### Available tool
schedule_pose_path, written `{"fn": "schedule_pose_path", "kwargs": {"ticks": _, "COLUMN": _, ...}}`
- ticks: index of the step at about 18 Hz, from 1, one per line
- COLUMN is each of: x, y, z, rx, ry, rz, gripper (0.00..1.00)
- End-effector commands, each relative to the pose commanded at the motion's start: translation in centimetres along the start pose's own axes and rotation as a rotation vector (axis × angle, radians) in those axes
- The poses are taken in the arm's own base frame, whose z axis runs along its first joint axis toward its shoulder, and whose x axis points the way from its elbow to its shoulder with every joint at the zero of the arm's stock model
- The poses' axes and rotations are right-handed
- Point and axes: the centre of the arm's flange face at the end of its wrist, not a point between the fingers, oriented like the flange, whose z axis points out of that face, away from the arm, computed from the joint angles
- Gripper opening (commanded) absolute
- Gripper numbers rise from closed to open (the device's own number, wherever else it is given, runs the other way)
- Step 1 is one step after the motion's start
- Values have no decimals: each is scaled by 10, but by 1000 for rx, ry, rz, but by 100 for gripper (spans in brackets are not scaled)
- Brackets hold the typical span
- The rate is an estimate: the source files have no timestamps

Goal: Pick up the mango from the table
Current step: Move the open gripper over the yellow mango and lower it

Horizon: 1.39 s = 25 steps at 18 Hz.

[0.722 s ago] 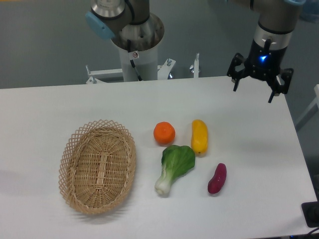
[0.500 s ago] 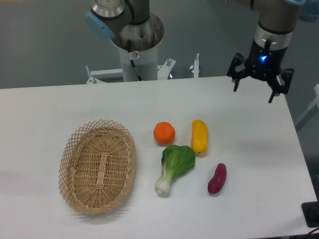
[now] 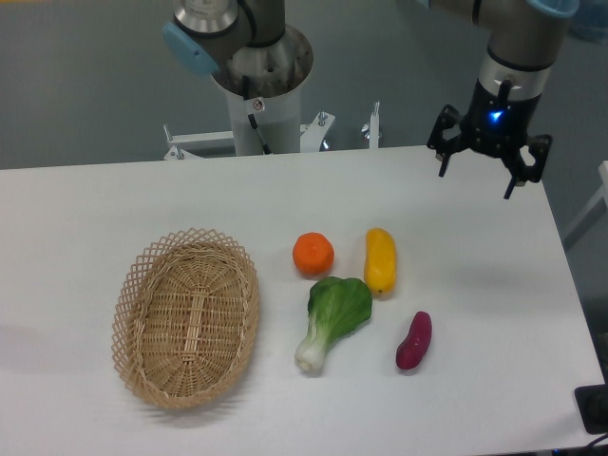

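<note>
The mango [image 3: 380, 259], a glossy yellow elongated fruit, lies on the white table [image 3: 114, 199] right of centre, its long axis running front to back. My gripper [image 3: 478, 180] hangs open above the table's far right corner, fingers spread wide and pointing down, with nothing between them. It is well behind and to the right of the mango, not touching it. A blue light glows on the gripper body.
A round orange [image 3: 313, 254] sits just left of the mango. A green bok choy [image 3: 332, 316] lies in front of both, and a purple sweet potato [image 3: 414, 339] lies front right. A wicker basket [image 3: 187, 316] stands at the left.
The gripper has shifted slightly to the left and a little down. The fruit, vegetables and basket have not moved.
</note>
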Motion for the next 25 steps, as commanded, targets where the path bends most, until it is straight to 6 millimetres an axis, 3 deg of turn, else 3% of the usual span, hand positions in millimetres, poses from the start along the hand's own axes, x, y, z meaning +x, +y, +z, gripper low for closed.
{"fn": "schedule_pose_path", "kwargs": {"ticks": 6, "x": 25, "y": 2, "z": 32, "rx": -13, "ry": 43, "rz": -106, "gripper": 100}}
{"fn": "schedule_pose_path", "kwargs": {"ticks": 9, "x": 39, "y": -4, "z": 59, "rx": -27, "ry": 92, "rz": -212, "gripper": 100}}
{"fn": "schedule_pose_path", "kwargs": {"ticks": 11, "x": 38, "y": -5, "z": 79, "rx": -35, "ry": 104, "rz": -245, "gripper": 100}}
{"fn": "schedule_pose_path", "kwargs": {"ticks": 16, "x": 53, "y": -40, "z": 127, "rx": -18, "ry": 76, "rz": -207, "gripper": 100}}
{"fn": "schedule_pose_path", "kwargs": {"ticks": 25, "x": 79, "y": -38, "z": 182, "rx": -102, "ry": 74, "rz": -226, "gripper": 100}}
